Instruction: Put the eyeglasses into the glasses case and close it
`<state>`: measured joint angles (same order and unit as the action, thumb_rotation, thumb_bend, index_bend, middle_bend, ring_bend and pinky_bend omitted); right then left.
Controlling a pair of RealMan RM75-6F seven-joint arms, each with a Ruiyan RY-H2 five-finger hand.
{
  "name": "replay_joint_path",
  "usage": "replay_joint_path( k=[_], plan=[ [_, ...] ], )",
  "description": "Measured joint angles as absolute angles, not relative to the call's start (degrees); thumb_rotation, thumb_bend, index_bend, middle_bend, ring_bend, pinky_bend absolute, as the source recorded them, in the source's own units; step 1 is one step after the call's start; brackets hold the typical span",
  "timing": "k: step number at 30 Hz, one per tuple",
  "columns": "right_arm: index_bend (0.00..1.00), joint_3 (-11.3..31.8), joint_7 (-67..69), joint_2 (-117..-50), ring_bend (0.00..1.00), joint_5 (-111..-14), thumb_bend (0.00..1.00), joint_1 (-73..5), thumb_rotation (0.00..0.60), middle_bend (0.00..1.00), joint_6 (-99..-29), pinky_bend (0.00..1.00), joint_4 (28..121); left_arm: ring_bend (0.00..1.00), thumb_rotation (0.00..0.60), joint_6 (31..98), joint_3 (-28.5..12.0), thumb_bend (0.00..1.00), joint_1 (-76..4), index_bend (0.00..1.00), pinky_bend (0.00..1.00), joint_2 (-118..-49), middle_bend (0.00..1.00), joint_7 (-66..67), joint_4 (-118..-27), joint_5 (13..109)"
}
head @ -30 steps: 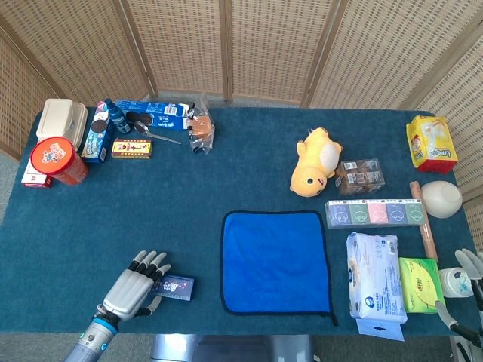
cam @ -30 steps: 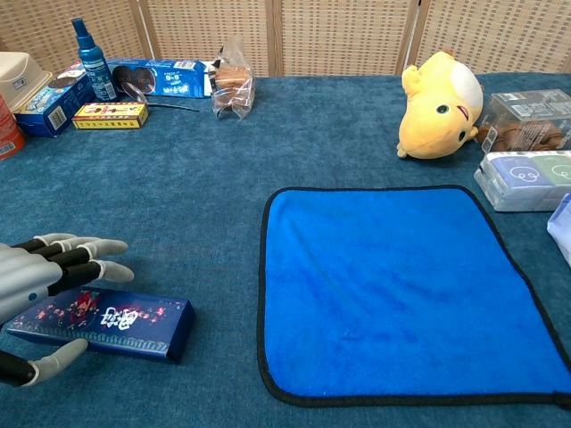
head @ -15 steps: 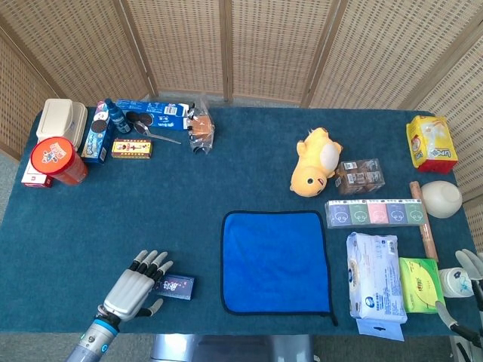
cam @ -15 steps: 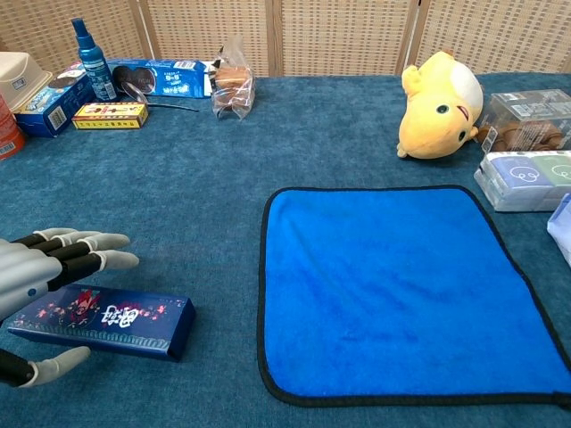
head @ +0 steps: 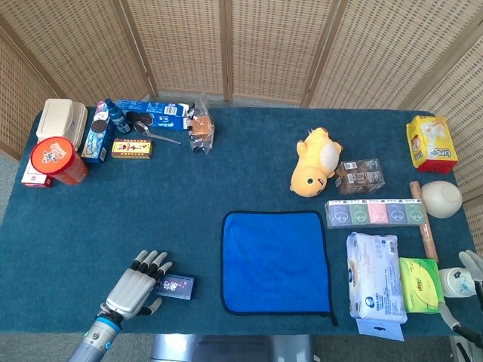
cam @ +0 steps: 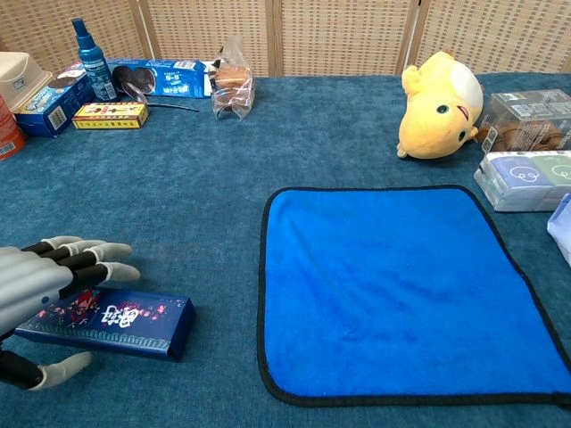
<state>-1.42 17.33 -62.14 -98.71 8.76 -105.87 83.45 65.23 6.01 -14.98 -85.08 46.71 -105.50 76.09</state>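
Note:
The glasses case [head: 174,286] is a dark blue oblong box with red and white print, lying closed and flat near the table's front left [cam: 116,321]. My left hand [head: 136,286] reaches over the case's left end, its fingers [cam: 85,257] stretched across the top and the thumb low on the near side [cam: 53,370]; I see no firm grip. My right hand [head: 469,290] shows only partly at the far right edge of the head view, fingers apart, holding nothing. No eyeglasses show in either view.
A blue cloth [head: 275,262] lies flat in the front middle [cam: 401,285]. A yellow plush toy [head: 315,162], tissue packs [head: 375,283] and boxes crowd the right side. Snack boxes, a red tub [head: 54,160] and a spray bottle [cam: 89,46] stand at the back left.
My left hand has barely moved, its fingers staying in about the same place over the case top. The case and the right hand have stayed put.

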Motion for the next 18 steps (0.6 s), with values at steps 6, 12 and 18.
replay_joint_path(
  k=[6, 12, 18],
  plan=[
    [0.06, -1.44, 17.5, -62.14, 0.0, -98.58, 0.28, 9.17, 0.6, 0.09, -106.27, 0.1, 83.28, 0.0, 0.419, 66.83, 4.9, 0.33, -15.56, 0.51, 0.0, -86.84, 0.01, 46.25, -104.34, 78.18],
    [0.06, -1.4, 17.09, -62.11, 0.0, -98.6, 0.28, 9.13, 0.6, 0.09, -106.01, 0.1, 83.62, 0.0, 0.418, 67.9, 3.65, 0.33, -16.32, 0.51, 0.0, -86.83, 0.01, 44.58, -103.46, 79.18],
    [0.05, -1.28, 15.82, -61.99, 0.0, -98.85, 0.28, 8.56, 0.6, 0.09, -105.1, 0.1, 84.81, 0.0, 0.422, 66.41, 1.18, 0.33, -18.3, 0.5, 0.0, -84.95, 0.01, 43.55, -103.7, 76.77]
  ],
)
